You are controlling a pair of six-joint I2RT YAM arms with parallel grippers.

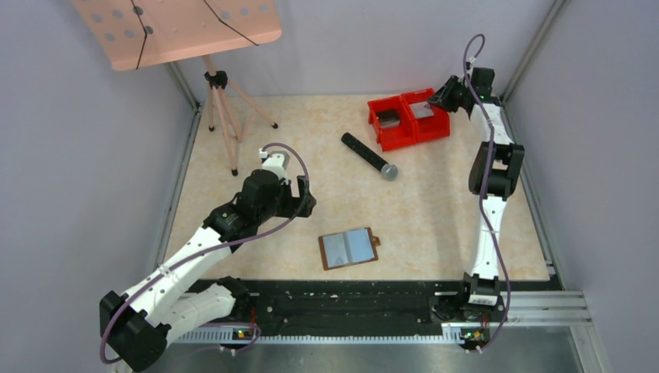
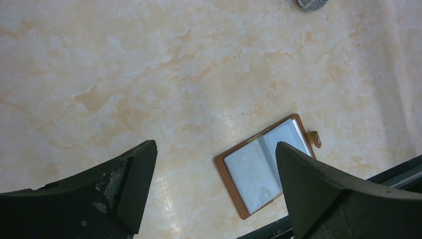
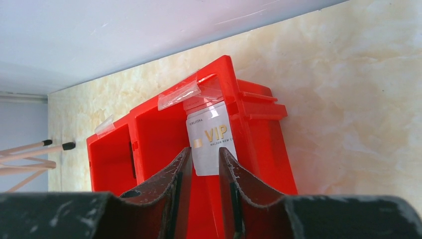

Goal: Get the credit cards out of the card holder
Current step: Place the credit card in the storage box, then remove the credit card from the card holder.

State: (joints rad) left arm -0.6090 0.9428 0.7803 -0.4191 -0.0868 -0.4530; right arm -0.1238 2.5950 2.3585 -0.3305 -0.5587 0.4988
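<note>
The card holder [image 1: 348, 249] lies open and flat near the table's front edge, with a brown rim, grey-blue pockets and a small tab on its right side. It also shows in the left wrist view [image 2: 263, 169]. My left gripper [image 1: 303, 203] hovers left of and behind it, open wide and empty [image 2: 214, 147]. My right gripper [image 1: 435, 97] is at the far right over the red twin bins [image 1: 408, 118], its jaws a little apart [image 3: 205, 152]. A white VIP card [image 3: 211, 134] lies in the right bin just beyond the fingertips. A grey card [image 1: 387, 118] lies in the left bin.
A black microphone [image 1: 369, 155] lies mid-table, between the bins and the card holder. A wooden tripod [image 1: 221, 116] holding a pink perforated board [image 1: 179, 27] stands at the back left. Grey walls close in the table on three sides.
</note>
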